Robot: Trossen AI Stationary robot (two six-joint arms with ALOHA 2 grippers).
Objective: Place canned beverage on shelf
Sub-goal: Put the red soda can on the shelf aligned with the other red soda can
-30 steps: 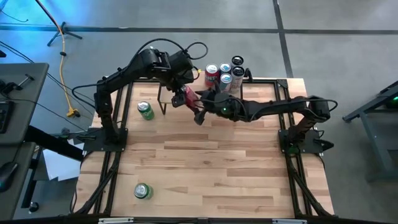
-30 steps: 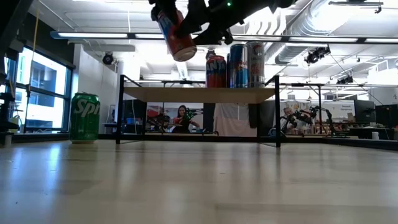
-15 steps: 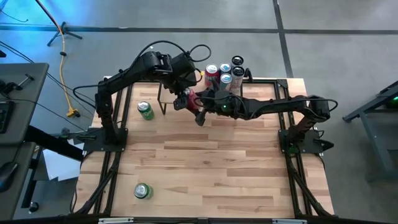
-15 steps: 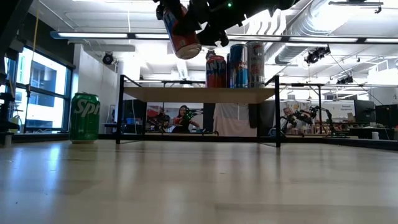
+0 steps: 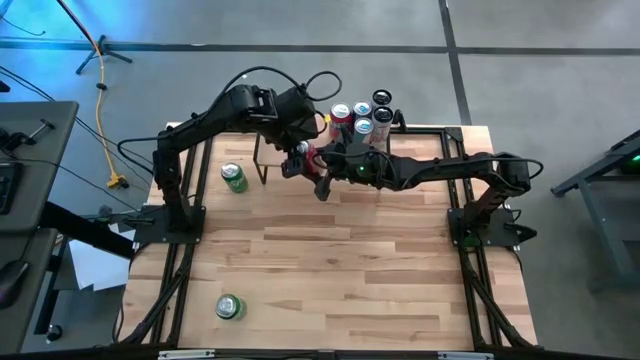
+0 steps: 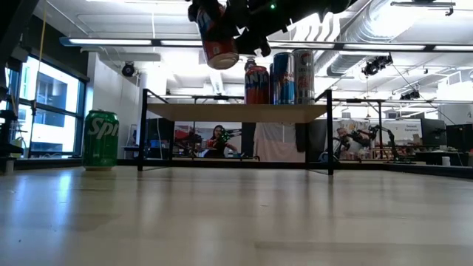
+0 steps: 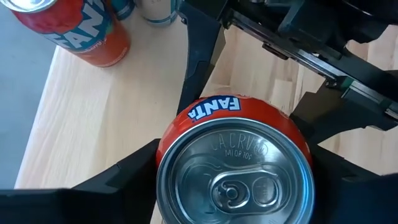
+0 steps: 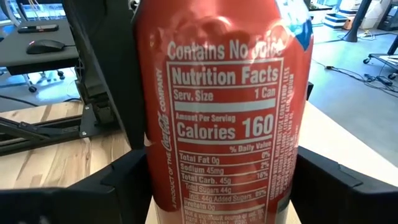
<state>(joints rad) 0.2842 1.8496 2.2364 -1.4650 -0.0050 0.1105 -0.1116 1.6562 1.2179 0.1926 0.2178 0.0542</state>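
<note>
Left wrist view: both claws surround an orange-red Fanta can [image 7: 233, 168], silver top showing.

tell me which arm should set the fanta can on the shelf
Right, probably: its tool clamps the Fanta can from the side, nearly upright over the shelf's bare end. The left tool is opening at the can's top.

I have both arms stretched toward the middle of the table's far edge. My left gripper [image 5: 296, 160] reaches in from the left side, fingers [image 7: 118, 180] opening either side of its load. My right gripper [image 5: 318, 165] meets it from the right, fingers [image 8: 121, 180] gripping the same load.
</note>
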